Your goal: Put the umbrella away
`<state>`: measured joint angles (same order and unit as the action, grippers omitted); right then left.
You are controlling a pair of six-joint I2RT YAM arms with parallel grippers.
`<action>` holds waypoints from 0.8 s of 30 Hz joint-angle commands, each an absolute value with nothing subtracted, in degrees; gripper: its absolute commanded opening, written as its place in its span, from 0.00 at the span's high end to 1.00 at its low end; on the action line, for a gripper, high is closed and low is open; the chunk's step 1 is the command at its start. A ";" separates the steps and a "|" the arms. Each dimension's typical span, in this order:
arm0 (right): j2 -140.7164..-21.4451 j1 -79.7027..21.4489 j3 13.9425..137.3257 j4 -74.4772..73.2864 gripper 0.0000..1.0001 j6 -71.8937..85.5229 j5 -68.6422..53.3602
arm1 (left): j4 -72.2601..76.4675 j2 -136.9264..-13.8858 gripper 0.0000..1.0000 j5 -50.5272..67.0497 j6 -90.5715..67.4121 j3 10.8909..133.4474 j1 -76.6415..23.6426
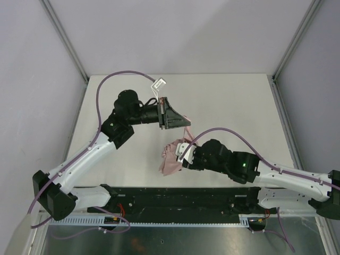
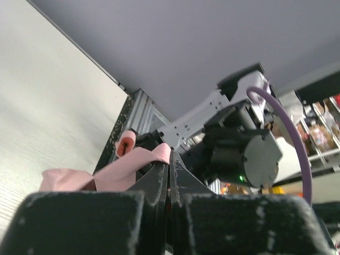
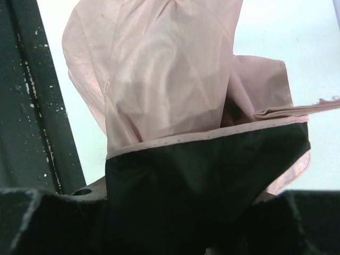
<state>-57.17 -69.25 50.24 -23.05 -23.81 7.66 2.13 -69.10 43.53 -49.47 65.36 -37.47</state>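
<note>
The umbrella point(image 1: 170, 161) is a crumpled pale pink bundle held up over the table's near middle. My left gripper point(image 1: 187, 120) points right, above and behind it, shut on the pink wrist loop point(image 1: 185, 133), which runs taut down to the bundle. In the left wrist view the jaws point(image 2: 171, 156) pinch the loop point(image 2: 133, 166), with the small pink handle point(image 2: 126, 144) just beyond. My right gripper point(image 1: 182, 154) is at the bundle's right side, shut on the fabric. In the right wrist view pink fabric point(image 3: 159, 69) and dark lining point(image 3: 202, 180) cover the jaws.
The white table point(image 1: 234, 106) has grey walls on three sides with metal posts at the back corners. A black rail point(image 1: 175, 199) runs along the near edge by the arm bases. The right arm's wrist point(image 2: 239, 151) sits close in front of the left gripper.
</note>
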 commanded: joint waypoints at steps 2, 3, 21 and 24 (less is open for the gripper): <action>-54.16 -66.86 51.50 -18.95 1.00 -23.85 9.57 | 6.92 -63.80 1.00 51.57 -43.85 66.08 -37.23; -53.93 -65.90 51.46 -18.39 1.00 -23.13 8.34 | 8.21 -62.44 1.00 51.89 -43.24 65.34 -37.21; -52.93 -53.65 49.72 -14.08 1.00 -14.17 1.25 | 11.47 -50.21 1.00 54.69 -37.21 54.62 -34.24; -54.92 -51.48 49.67 -11.66 1.00 -12.20 -1.38 | 11.59 -51.56 1.00 56.31 -37.55 54.51 -35.39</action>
